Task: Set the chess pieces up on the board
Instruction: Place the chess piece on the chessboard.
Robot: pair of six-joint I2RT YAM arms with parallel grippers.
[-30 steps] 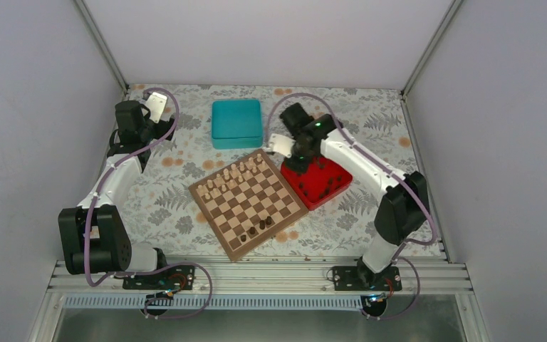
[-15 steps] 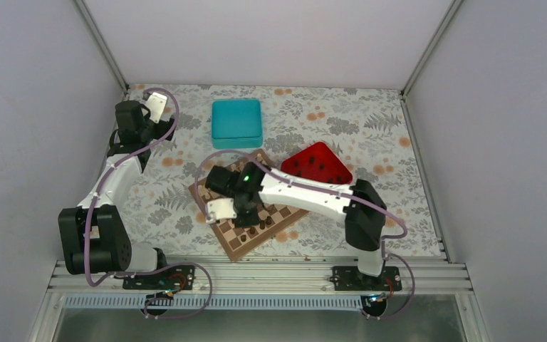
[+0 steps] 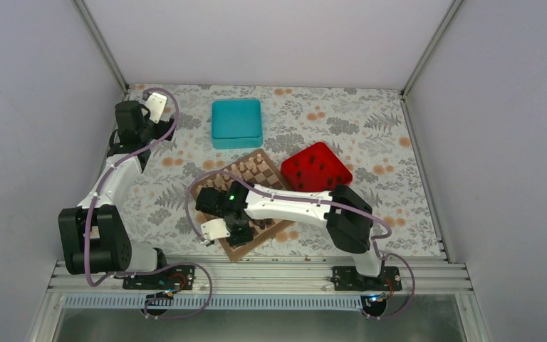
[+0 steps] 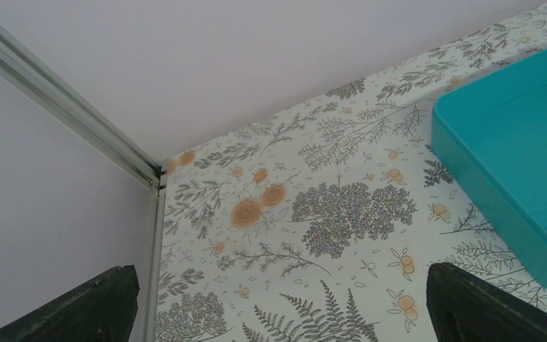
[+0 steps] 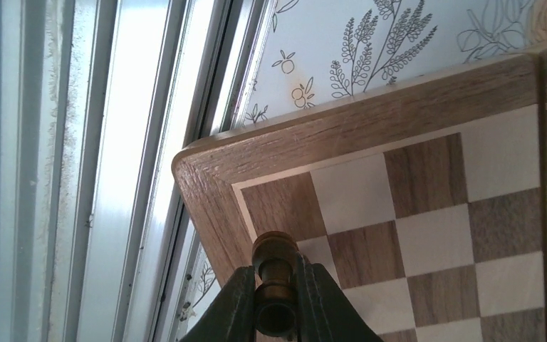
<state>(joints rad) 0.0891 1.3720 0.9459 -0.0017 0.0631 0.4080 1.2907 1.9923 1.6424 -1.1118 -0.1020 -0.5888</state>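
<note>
- Tabletop: a floral-print sheet that fills the middle of the overhead view. We note a metal rail along its bottom edge.
- Right arm: it stretches leftward from its base at lower right and lies across the board. Its wrist is over the board's lowest corner.
- Left arm: folded at the left side with its wrist in the upper left, well apart from the board.
- Board: at the centre of the overhead view, turned like a diamond and flat on the tabletop. The right arm hides much of it. In the right wrist view its rounded corner sits left of centre.
- Teal box: upper centre, near the board's top corner but apart from it.
- Red tray: right of centre, just beside the board's upper right edge.
- Left jaws: spread wide with nothing between them. The dark fingers sit in the two lower corners of the left wrist view, over bare floral sheet.
- Right jaws: clamped on one dark chess piece at the bottom centre of the right wrist view.
- Held piece: upright between the fingers, over the squares next to the board's corner. We cannot tell whether its base touches the wood.
- Pale pieces: lined up along the board's upper left edge.
- Dark pieces in the tray: several small spots, and we cannot make out how many.
</note>
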